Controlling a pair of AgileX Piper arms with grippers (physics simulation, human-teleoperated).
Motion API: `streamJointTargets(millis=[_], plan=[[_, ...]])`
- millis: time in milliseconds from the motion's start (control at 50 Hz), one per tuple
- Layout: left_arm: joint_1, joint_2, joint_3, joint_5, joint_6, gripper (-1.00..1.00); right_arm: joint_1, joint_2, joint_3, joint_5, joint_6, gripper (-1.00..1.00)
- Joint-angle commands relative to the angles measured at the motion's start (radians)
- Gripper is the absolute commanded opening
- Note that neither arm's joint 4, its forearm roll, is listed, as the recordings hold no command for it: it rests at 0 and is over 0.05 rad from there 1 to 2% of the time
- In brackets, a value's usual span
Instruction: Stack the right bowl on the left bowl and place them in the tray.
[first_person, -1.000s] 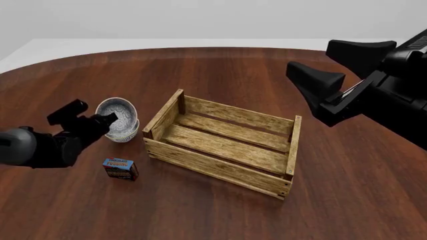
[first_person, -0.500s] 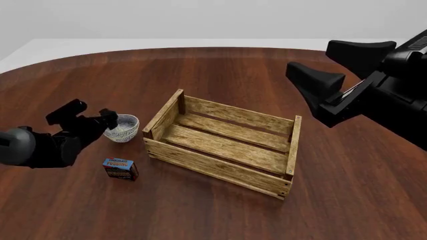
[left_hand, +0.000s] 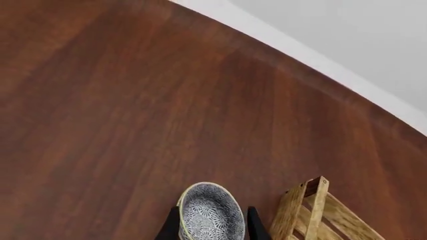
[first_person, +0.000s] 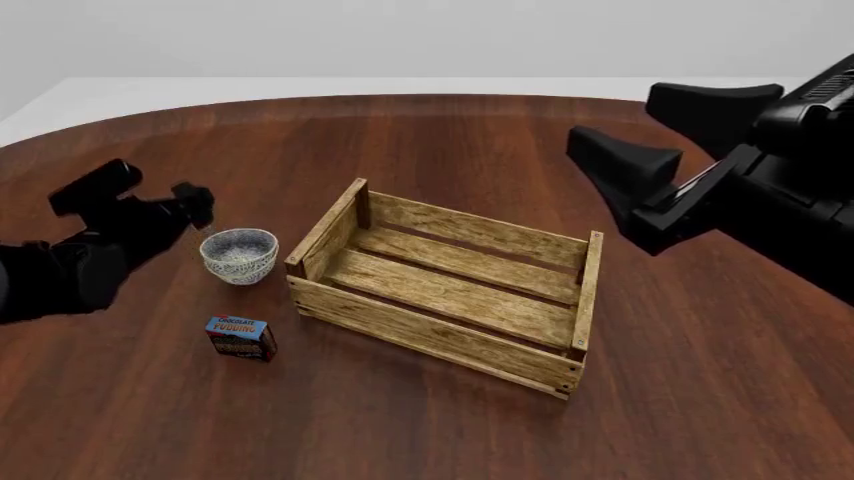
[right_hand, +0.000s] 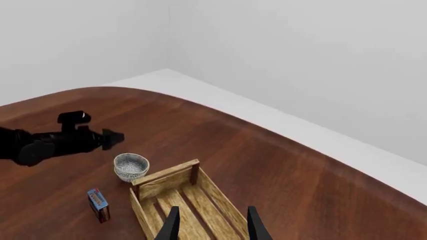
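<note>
The bowls stand as one stack on the table just left of the tray (first_person: 430, 322). The right bowl (first_person: 239, 246) sits nested in the left bowl (first_person: 243, 271); both are white with a blue-grey pattern. My left gripper (first_person: 167, 182) hangs open, up and to the left of the stack, touching nothing. In the left wrist view the stack (left_hand: 210, 216) shows between the two fingertips, with the tray's corner (left_hand: 300, 210) beside it. My right gripper (first_person: 614, 115) is open and empty, high above the tray's right end. The right wrist view shows the stack (right_hand: 131, 166) and the tray (right_hand: 163, 181).
A small blue-and-red pudding box (first_person: 242, 338) lies on the table in front of the stack, also seen in the right wrist view as the box (right_hand: 98, 204). The tray holds nothing. Dark wood table runs round to a curved far edge.
The left gripper lowered the tilted upper bowl into the lower one, let go, then rose and drew back to the left. The right arm barely moved.
</note>
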Motion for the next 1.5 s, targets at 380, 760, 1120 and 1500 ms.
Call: streamJointTargets(millis=[380, 760, 1120, 1500], plan=[[-0.083, -0.08, -0.155, 0.362, 0.09, 1.0, -0.003, 0.034, -0.001, -0.014, -0.008, 1.0], [-0.103, -0.044, -0.214, 0.484, 0.095, 1.0, -0.003, 0.02, 0.0, -0.007, -0.01, 1.0], [-0.081, 0.03, -0.265, 0.513, 0.155, 1.0, -0.006, 0.003, 0.001, 0.0, -0.008, 1.0], [-0.077, 0.052, -0.269, 0.513, 0.167, 1.0, -0.007, 0.0, 0.001, 0.002, -0.007, 1.0]])
